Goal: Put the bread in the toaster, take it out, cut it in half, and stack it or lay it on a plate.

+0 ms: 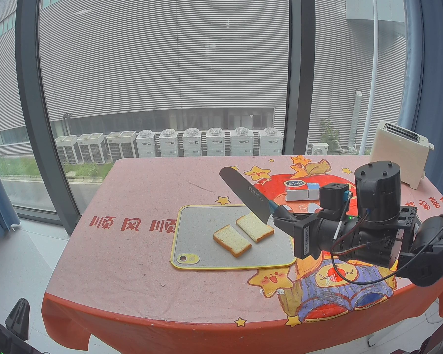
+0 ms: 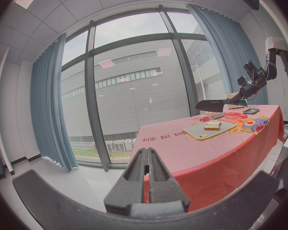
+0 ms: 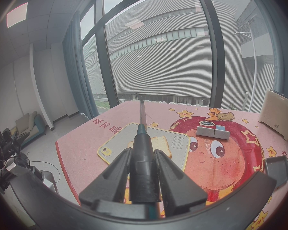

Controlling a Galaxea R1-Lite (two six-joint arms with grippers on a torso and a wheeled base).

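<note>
Head view: my right gripper (image 1: 284, 217) is clamped on the handle of the knife (image 1: 243, 189). The blade is lifted clear of the table (image 1: 133, 266) and slants up and away from the fingers. Bread (image 1: 254, 226) lies in two halves, side by side, on the cutting board (image 1: 197, 232) beneath the blade. The toaster (image 1: 401, 153) stands behind my right arm at the far table edge.

Left wrist view: my left gripper (image 2: 147, 163) has its fingers pressed together on nothing. The table stands ahead of it, with board and bread well apart from it.

Right wrist view: the knife handle sits between both fingers, blade edge-on, pointing ahead over the board. Bread shows just past the handle. A dark tray (image 3: 276, 170) lies on the toaster's side of the table.
</note>
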